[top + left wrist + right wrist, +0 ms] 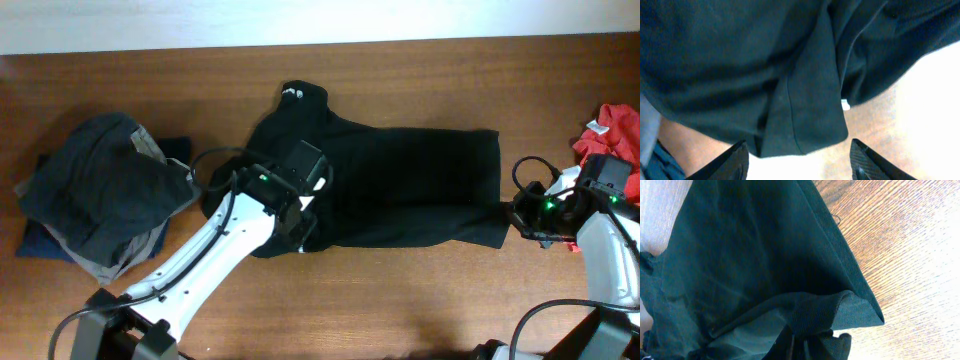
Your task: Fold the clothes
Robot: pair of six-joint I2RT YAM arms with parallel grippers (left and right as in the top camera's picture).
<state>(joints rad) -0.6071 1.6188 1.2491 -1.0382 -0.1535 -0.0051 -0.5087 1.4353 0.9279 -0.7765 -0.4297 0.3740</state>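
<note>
The large, soft black garment [400,185] lies spread across the middle of the brown wooden table [420,300], a sleeve toward the far edge. The left gripper [797,161] hangs over its left part, fingers parted, clasping nothing. The right gripper [522,216] is clenched on the garment's near right corner — fabric bunched between its fingers.

The clothes [400,180] are plain black, garment pile [100,190] is charcoal grey with navy bits, red cloth [615,130], brown woodgrain tabletop [400,300].
</note>
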